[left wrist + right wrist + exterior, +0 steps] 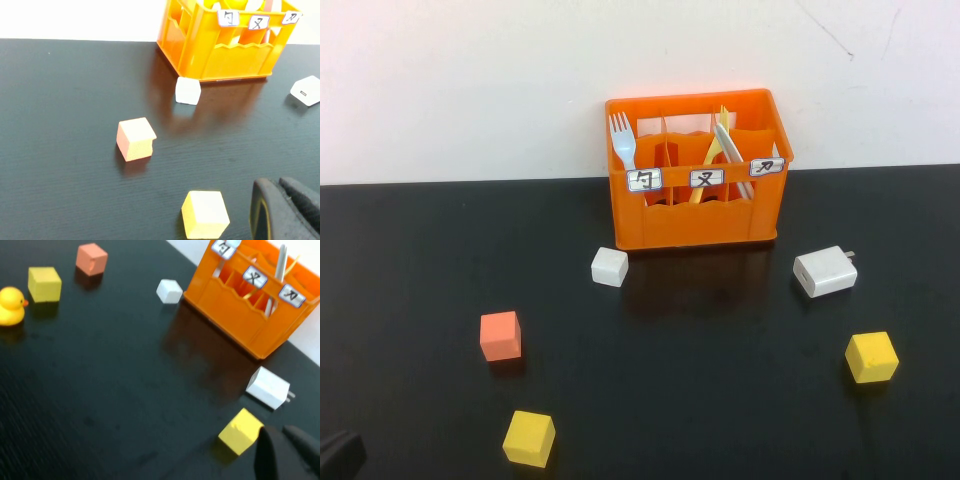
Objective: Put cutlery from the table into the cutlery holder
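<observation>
The orange cutlery holder stands at the back of the black table. A pale blue-white fork stands in its left compartment. A yellow fork leans in the middle one, with a pale knife blade beside it; I cannot tell the two knives apart. No cutlery lies on the table. The holder also shows in the left wrist view and the right wrist view. My left gripper is shut and empty at the near left corner. My right gripper is shut and empty, near a yellow cube.
On the table lie a white cube, an orange cube, two yellow cubes and a white charger block. A yellow toy duck shows only in the right wrist view.
</observation>
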